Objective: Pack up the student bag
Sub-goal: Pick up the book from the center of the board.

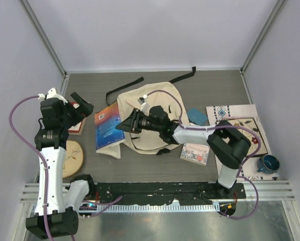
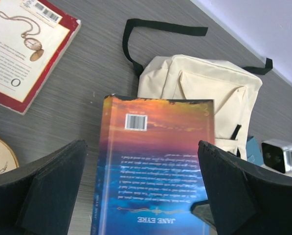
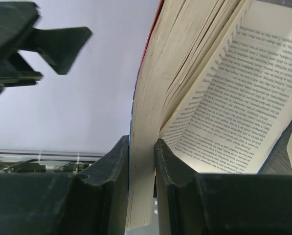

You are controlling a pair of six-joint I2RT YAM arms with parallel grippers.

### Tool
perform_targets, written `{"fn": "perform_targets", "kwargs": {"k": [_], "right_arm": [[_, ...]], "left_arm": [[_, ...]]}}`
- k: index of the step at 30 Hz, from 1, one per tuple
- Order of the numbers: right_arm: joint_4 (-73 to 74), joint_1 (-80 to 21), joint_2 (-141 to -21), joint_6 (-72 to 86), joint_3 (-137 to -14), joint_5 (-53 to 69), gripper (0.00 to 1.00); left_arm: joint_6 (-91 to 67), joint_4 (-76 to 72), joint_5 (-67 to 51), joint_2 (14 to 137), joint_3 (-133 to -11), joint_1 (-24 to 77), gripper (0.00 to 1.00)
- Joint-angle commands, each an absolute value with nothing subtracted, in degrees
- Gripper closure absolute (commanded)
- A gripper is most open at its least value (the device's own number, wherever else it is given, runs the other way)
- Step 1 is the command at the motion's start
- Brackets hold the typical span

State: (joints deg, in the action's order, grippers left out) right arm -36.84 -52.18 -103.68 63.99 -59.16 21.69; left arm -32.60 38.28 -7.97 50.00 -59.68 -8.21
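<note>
Right pincer (image 1: 123, 126) is clenched on the Jane Eyre paperback (image 1: 108, 128); the right wrist view shows its 2 fingers (image 3: 117, 169) pinching a thick block of pages at the book's edge, with the other pages fanned open to the right. The arm reaches across the student bag (image 1: 157, 103), which lies flat at the centre of the table (image 1: 215, 90) in the top view, its 2 black straps trailing toward the upper edge of the frame. The paperback sits at the bag's left edge, back cover up, and overlaps the cream fabric there.

Left pincer (image 2: 141, 196) is released, its fingers spread wide to either side of the paperback's blue and orange cover and touching nothing. In the upper left of the left wrist view a red-bordered book (image 2: 26, 49) lies on the table. A round wooden disc (image 1: 72, 158) is below it at the left of the top view. Right of the bag lie a blue object (image 1: 197, 116) and a small patterned card (image 1: 195, 153). Further right, a patterned mat (image 1: 230, 113) carries a blue mug (image 1: 267, 163) at its lower right corner.
</note>
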Motion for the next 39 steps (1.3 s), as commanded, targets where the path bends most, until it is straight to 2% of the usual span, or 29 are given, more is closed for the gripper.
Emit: {"fn": "perform_targets", "kwargs": {"k": [1,9,18,24,31,39], "right_arm": [[-53.3,-50.9,-93.5,66.7,-58.4,23.6,0.99],[-56.9,-47.0,-86.1,68.6,-54.7,25.0,0.99],[-50.5,-43.2,-78.6,65.9,-52.7,26.7,0.99],[-55.0,-42.4,-80.8,69.9,-45.5,31.0,0.99],[-51.0,-42.4,-80.3,66.5,-40.3,31.7,0.99],[-58.2,-42.3,-84.5,69.0,-33.2,31.1,0.99]], "left_arm": [[-34.1,37.7,-13.8,49.0,-59.3,-8.0,0.0],[-41.2,25.1,-29.2,49.4,-51.9,-8.0,0.0],[-42.9,21.0,-32.5,50.1,-51.5,-7.9,0.0],[-46.0,14.0,-37.9,50.4,-44.1,-7.9,0.0],[-47.7,6.3,-38.5,48.2,-32.4,-7.0,0.0],[-52.8,-5.2,-36.9,48.3,-20.2,-2.3,0.0]]}}
